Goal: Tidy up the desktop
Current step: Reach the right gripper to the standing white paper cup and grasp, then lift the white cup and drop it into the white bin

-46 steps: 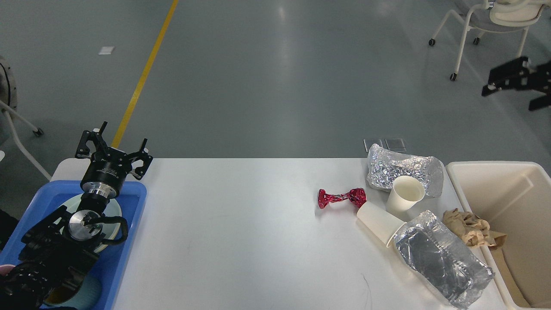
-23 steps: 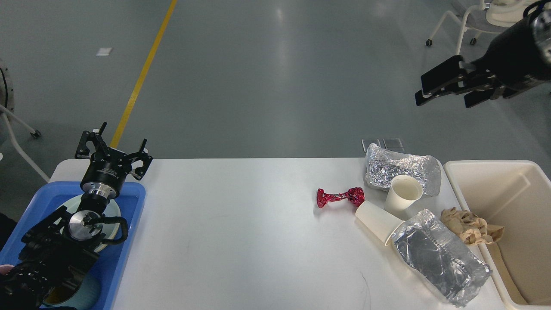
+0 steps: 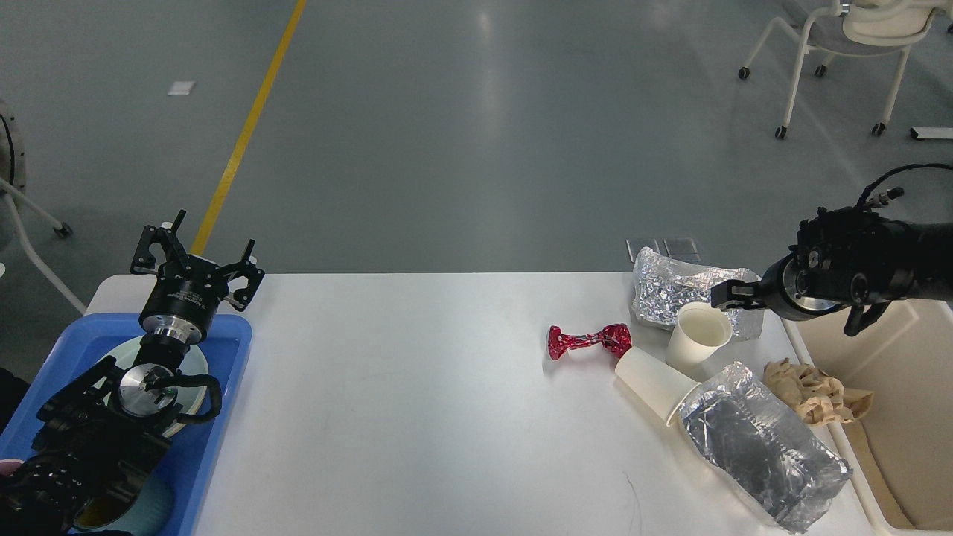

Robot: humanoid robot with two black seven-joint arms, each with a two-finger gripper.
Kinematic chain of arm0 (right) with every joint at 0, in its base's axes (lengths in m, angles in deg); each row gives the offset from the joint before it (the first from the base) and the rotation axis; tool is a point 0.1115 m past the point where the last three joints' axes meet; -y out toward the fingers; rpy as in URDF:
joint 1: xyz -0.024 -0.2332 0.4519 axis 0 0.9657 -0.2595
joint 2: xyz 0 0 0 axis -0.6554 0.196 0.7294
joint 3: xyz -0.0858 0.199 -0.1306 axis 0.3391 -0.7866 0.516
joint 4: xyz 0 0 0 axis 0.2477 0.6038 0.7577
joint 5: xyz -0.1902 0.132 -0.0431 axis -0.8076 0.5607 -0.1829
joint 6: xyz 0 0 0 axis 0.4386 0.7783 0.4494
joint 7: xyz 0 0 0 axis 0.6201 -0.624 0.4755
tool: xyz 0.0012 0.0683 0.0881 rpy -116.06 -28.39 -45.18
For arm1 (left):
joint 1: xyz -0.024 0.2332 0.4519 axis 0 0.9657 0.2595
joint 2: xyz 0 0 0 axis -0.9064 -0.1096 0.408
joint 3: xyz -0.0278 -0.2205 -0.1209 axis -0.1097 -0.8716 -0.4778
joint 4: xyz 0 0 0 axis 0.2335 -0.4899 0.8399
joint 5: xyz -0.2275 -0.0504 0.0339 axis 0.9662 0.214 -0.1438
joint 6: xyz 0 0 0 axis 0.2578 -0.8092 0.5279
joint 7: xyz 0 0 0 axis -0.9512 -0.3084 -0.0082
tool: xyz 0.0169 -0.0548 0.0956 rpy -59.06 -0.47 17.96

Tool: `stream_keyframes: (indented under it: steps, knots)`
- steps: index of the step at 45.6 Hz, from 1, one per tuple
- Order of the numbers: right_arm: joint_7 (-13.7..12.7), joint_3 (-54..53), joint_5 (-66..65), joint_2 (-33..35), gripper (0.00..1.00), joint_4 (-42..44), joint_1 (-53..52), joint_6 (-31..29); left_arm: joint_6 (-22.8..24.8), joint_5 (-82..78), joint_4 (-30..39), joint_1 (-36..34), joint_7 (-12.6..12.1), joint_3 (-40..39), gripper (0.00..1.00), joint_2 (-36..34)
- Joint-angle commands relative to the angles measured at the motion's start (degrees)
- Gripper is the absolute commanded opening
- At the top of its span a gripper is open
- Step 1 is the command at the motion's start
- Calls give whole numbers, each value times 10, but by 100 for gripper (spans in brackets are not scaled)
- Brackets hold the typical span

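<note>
The white desktop (image 3: 417,402) carries litter at its right end. There is a red foil wrapper (image 3: 590,341), an upright paper cup (image 3: 700,339) and a paper cup on its side (image 3: 655,383). A crumpled foil bag (image 3: 689,290) lies at the back and a larger foil bag (image 3: 763,447) at the front. My right gripper (image 3: 730,295) comes in from the right and hovers just above the upright cup's far rim, in front of the back foil bag. It is dark and its fingers cannot be told apart. My left gripper (image 3: 199,249) is open and empty over the table's far left corner.
A cream bin (image 3: 901,447) stands off the right end, with crumpled brown paper (image 3: 811,391) on its near rim. A blue tray (image 3: 220,424) at the left holds a plate (image 3: 195,365) and a teal cup (image 3: 153,506) under my left arm. Chairs stand on the floor behind.
My right arm has swung down from high at the upper right to just above the upright cup. The left arm and the litter have not moved.
</note>
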Motion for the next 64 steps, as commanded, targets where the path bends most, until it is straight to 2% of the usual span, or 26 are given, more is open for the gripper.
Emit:
stream_keyframes:
  steps: [1,6,9,11,13,17,20,40,44,49,53,56,61,64]
  knots:
    - [0,-13,5,-7,100,13,20,8,0,0,1,0,0,0,99,0]
    - [1,-20,6,-9,100,17,36,16,0,1,0,0,0,0,99,0]
    - [1,-23,5,-18,100,21,55,45,0,0,0,0,0,0,99,0]
    - [2,-23,3,-24,95,24,63,55,0,0,1,0,0,0,99,0]
    - [4,-23,2,-24,80,32,68,56,0,0,0,0,0,0,99,0]
    - [10,-23,-3,-25,26,43,80,55,0,0,0,0,0,0,99,0]
    - [10,-23,-2,-28,0,46,84,55,0,0,0,0,0,0,99,0]
    - [7,-25,3,-25,0,34,69,52,0,0,0,0,0,0,99,0]
    - [8,-14,2,-4,0,-13,30,49,0,0,0,0,0,0,99,0]
    - [8,8,1,58,0,-122,-102,30,0,0,0,0,0,0,99,0]
    - [10,45,1,98,0,-216,-273,-32,0,0,0,0,0,0,99,0]
    - [16,63,0,127,0,-263,-407,-120,0,0,0,0,0,0,99,0]
    - [38,71,-3,149,0,-273,-614,-295,0,0,0,1,0,0,99,0]
    - [50,72,-13,157,0,-273,-692,-366,0,0,0,1,1,0,99,0]
